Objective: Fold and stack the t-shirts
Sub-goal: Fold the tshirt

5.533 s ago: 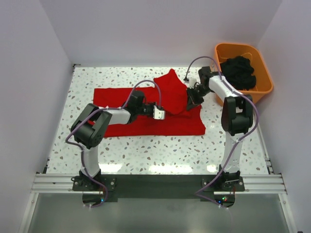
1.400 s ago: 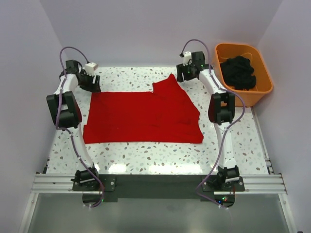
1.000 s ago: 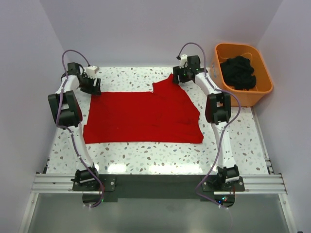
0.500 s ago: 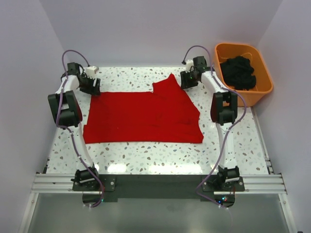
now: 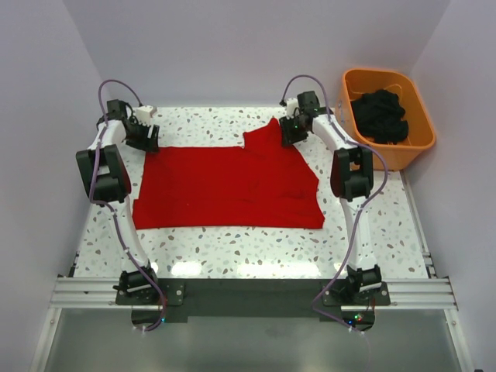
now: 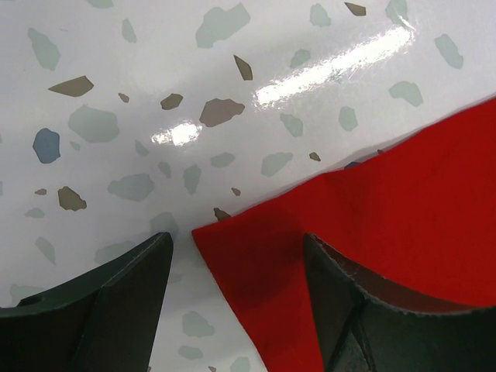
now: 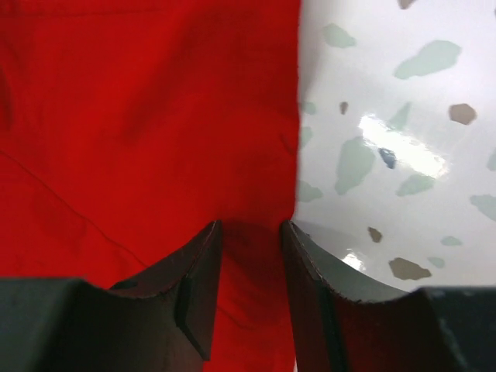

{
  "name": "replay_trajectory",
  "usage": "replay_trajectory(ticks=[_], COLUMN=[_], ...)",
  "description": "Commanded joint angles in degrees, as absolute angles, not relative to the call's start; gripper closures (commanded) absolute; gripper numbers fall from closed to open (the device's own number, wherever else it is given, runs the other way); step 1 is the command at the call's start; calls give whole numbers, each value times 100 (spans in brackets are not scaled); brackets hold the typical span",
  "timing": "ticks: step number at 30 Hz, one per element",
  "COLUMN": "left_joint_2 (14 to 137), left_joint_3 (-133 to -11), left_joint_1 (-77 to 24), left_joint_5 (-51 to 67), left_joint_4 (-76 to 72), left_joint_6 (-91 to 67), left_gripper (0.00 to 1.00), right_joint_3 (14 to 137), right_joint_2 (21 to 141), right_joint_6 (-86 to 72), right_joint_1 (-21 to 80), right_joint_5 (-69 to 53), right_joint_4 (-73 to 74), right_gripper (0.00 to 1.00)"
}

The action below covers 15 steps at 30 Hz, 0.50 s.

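The red shirt (image 5: 229, 186) lies flat on the tabletop (image 5: 232, 244), left of the orange tub (image 5: 424, 140). Far from the tub, the left claw (image 6: 236, 252) is wide open over a shirt corner. Nearer the tub, the right claw (image 7: 249, 232) is a little open over the shirt's edge.

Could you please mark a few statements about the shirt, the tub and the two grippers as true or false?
1. The t-shirt lies spread out on the table. True.
2. The orange tub is empty. False: it holds dark clothes.
3. The left gripper is at the shirt's near-left corner. False: it is at the far-left corner.
4. The left gripper's jaws stand open with that corner between them. True.
5. The right gripper hangs over the tub. False: it is at the shirt's far-right edge, with red cloth between its fingers.
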State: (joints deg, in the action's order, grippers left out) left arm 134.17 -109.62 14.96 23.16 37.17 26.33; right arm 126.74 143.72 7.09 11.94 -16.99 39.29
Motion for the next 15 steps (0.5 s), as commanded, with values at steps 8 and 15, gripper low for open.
replay_trajectory(ticks=[8,15], left_joint_2=[13430,13579], left_joint_3=[-11144,-11408], left_joint_1=[1573,1556], left_joint_5=[2285,2320], left_joint_4=[3454,3463], left_joint_6=[2759,2856], left_gripper=[27,28], right_joint_3=[13087,13131], right_joint_2=[14642,14677], right_joint_6=[800,844], right_joint_1=[1380,1380], right_joint_5=[-967,-668], right_joint_4=[4052,3832], right_gripper=[66,66])
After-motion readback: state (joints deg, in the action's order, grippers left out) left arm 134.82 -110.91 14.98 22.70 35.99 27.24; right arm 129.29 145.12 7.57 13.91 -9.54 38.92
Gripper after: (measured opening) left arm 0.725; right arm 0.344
